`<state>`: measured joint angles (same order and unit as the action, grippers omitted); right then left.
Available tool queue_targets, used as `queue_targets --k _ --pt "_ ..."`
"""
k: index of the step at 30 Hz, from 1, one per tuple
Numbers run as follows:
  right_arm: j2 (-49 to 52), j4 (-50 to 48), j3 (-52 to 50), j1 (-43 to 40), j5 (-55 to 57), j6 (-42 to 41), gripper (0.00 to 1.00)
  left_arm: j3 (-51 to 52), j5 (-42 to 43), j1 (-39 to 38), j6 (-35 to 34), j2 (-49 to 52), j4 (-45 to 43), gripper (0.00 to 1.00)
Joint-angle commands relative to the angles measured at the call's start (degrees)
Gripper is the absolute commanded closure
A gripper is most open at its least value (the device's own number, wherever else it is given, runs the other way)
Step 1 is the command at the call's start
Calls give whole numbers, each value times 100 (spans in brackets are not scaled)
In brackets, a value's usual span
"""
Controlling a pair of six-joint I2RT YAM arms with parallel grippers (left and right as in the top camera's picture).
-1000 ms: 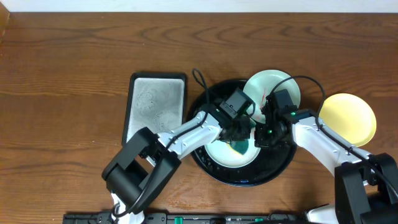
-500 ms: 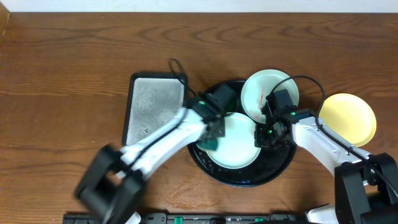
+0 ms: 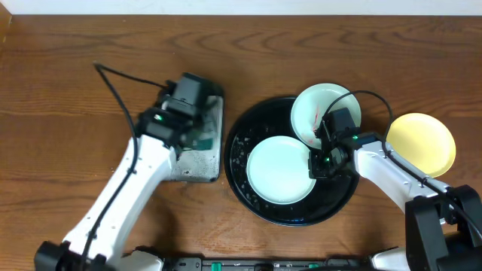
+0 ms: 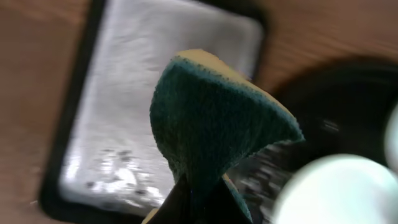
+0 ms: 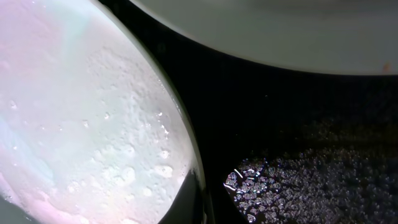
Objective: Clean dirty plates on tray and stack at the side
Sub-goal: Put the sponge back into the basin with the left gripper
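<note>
A wet pale mint plate [image 3: 279, 170] [image 5: 81, 118] lies in the round black tray [image 3: 339, 202] [image 5: 311, 106]. My right gripper [image 3: 320, 159] [image 5: 200, 202] is shut on that plate's right rim. A second mint plate [image 3: 324, 111] [image 5: 280, 31] with a red smear leans on the tray's far rim. Right of the tray, a pale yellow plate [image 3: 422, 143] rests on the table. My left gripper [image 3: 194, 132] [image 4: 199, 202] is shut on a folded green and yellow sponge [image 4: 211, 118], held over the right side of the grey metal tray [image 3: 181, 162] [image 4: 155, 87].
Foam and water droplets cover the black tray's floor [image 5: 323, 168]. The grey metal tray lies just left of the black tray, with only a narrow gap of wooden table [image 3: 75, 90] between them. Cables trail off both arms.
My left arm has swung left with the sponge, off the mint plate and over to the grey metal tray. The right gripper and all plates have stayed put.
</note>
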<state>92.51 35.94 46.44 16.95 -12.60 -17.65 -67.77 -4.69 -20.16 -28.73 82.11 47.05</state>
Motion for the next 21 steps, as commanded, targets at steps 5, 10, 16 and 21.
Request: queue_targets --k 5,10,16,21 --pt "-754 264 11 -31 39 293 99 273 35 509 483 883 7 89" --pt "-1696 520 11 173 505 149 99 195 393 509 581 780 39 58" --pt "-2671 734 11 660 1917 144 99 101 629 509 577 -22 116 45" --pt "-3126 835 81 1451 3676 142 99 101 730 509 577 -929 350 38"
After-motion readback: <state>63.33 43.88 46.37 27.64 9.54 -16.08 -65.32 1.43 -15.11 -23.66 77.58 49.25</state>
